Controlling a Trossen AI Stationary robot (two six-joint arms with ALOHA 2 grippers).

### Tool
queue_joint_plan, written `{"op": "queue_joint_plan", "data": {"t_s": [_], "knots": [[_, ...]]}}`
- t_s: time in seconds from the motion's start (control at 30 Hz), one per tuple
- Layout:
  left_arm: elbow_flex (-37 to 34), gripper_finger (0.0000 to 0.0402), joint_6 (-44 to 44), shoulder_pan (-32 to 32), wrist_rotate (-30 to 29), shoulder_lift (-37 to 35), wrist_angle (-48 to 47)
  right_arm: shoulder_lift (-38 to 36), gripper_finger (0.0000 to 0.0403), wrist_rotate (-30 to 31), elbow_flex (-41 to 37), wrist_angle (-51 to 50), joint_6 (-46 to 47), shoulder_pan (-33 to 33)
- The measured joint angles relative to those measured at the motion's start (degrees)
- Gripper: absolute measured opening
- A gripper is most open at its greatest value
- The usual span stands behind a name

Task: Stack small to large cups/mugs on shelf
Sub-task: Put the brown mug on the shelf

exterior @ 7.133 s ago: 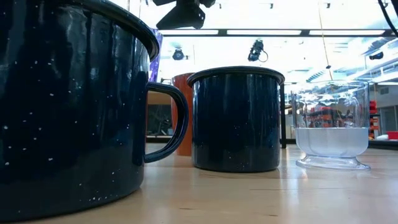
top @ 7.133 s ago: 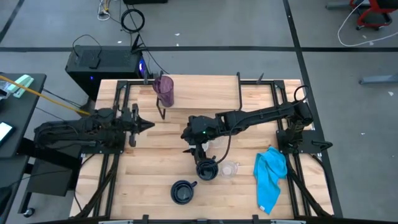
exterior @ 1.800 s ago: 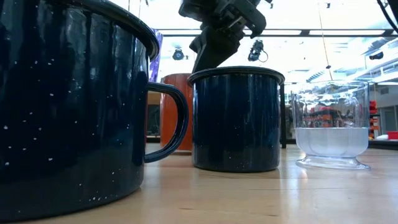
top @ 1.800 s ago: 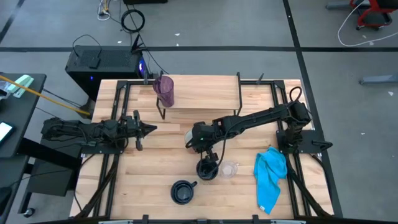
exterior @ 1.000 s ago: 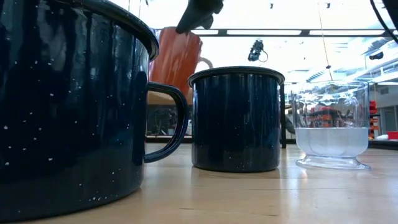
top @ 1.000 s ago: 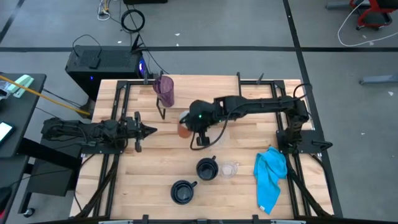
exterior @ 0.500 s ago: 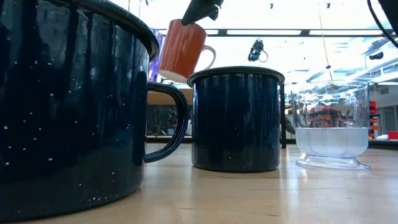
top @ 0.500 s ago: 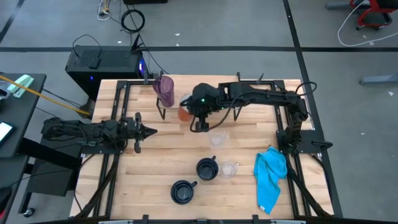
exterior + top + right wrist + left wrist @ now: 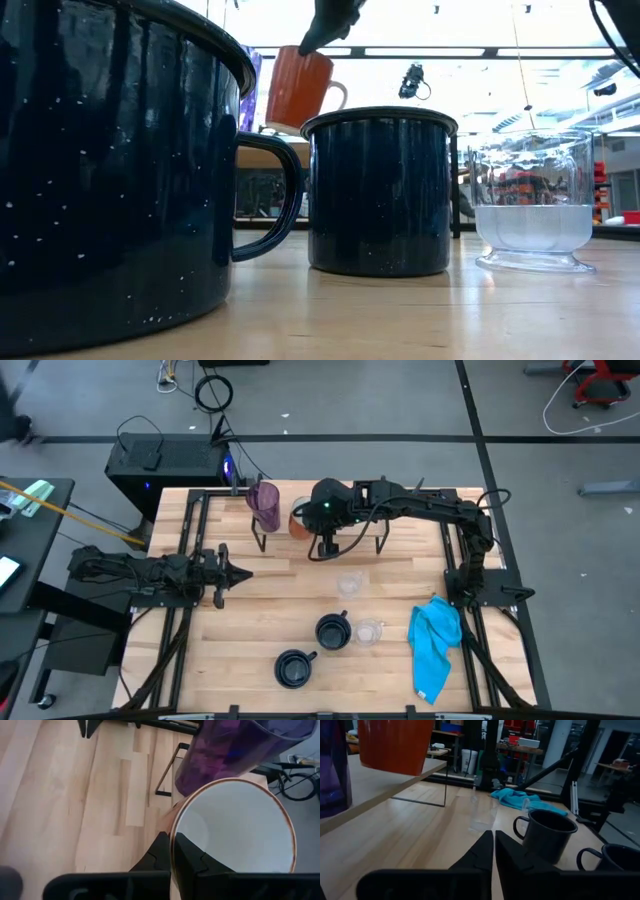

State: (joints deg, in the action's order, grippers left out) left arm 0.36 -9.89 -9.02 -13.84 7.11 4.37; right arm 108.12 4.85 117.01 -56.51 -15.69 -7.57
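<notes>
The wooden table carries two navy mugs, two clear glasses, a blue cloth at right, and the far shelf, where the purple tumbler stands.

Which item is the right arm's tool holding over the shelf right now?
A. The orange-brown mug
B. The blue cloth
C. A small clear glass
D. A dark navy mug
A: the right tool is clamped on the rim of the orange-brown mug, which hangs lifted beside the purple tumbler above the shelf.
</notes>
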Motion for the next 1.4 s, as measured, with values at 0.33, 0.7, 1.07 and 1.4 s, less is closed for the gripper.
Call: {"op": "queue_joint_plan", "data": {"t_s": [0.33,0.7,1.07,1.4], "knots": [[0.0,0.0015,0.0,0.0,-1.3,0.0,-0.2,0.0,0.0008,-0.1,-1.0,0.2,-2.3,-3.3],[0.0,0.0021,0.0,0.0,-1.5,0.0,-0.3,-0.1,0.0009,-0.7,-2.4,1.1,-4.4,-4.4],[0.0,0.0009,0.0,0.0,-1.6,0.0,-0.4,-0.1,0.0020,-1.7,-2.5,1.4,-5.4,-4.3],[0.0,0.0026,0.0,0.0,-1.6,0.0,-0.4,-0.1,0.0046,-2.1,-2.5,2.6,-5.5,-4.3]]}}
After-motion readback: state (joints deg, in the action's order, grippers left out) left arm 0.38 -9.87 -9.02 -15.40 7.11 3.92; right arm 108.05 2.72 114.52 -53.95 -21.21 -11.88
